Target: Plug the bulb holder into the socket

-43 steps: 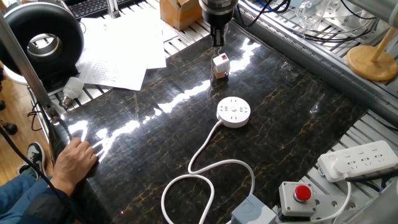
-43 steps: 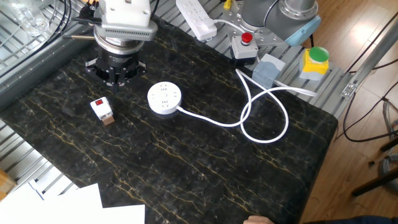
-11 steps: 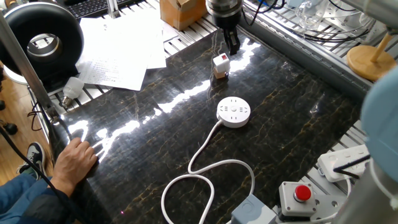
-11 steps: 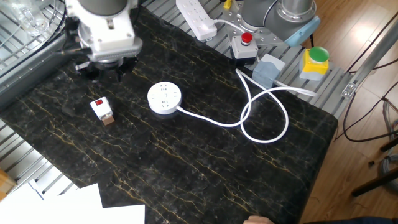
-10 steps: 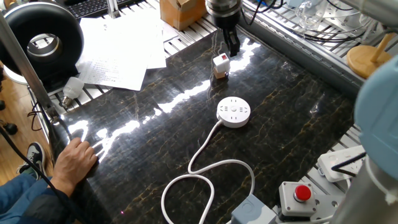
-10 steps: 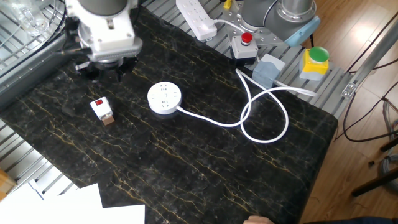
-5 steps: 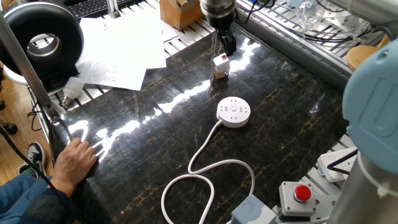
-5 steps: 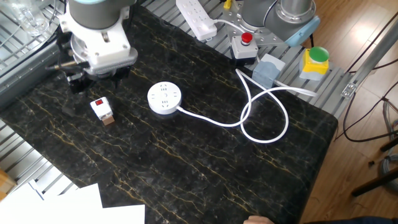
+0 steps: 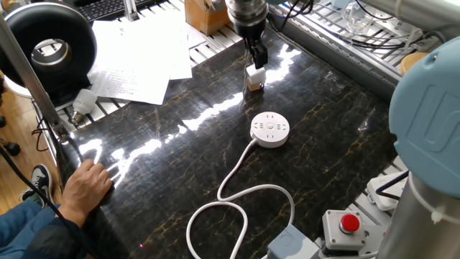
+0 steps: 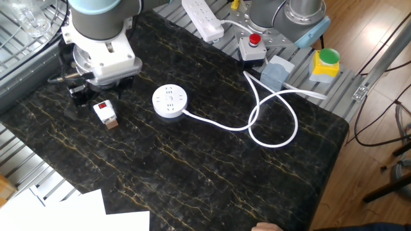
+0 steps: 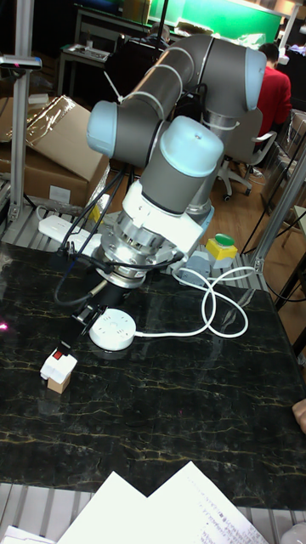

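I'm hovering the gripper (image 9: 257,57) right above the bulb holder (image 9: 254,76), sitting near the counter's (image 9: 180,165) far edge; fingers (image 11: 83,321) aren't gripping it, gap unclear. Socket (image 9: 270,130) is sitting mid-counter.

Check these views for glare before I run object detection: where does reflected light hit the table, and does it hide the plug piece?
One fixed view: bright streaks cross the glossy tabletop, some beside the bulb holder, which stays readable. The other fixed view: even light, no strong glare; bulb holder and socket crisp. Tall fixed view: dimmer, arm fills much of the upper half.
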Robot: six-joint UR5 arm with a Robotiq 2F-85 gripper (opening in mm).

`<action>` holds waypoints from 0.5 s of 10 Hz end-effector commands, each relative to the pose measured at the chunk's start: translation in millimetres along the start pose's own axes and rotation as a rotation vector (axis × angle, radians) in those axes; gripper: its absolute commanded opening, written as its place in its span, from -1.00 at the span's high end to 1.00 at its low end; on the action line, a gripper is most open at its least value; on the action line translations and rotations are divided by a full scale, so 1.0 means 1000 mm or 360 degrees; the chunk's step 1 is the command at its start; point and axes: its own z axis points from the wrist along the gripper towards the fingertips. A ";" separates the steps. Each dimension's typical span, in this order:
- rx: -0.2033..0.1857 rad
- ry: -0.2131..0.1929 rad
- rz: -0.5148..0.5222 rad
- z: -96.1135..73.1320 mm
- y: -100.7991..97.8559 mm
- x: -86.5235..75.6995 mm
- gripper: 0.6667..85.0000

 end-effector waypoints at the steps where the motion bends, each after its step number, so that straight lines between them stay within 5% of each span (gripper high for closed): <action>1: -0.0074 0.0002 0.0027 0.000 0.011 0.001 -0.58; 3: -0.0119 0.0016 0.0049 -0.001 0.019 0.003 -0.61; 5: -0.0084 0.0043 0.0026 -0.001 0.013 0.008 -0.62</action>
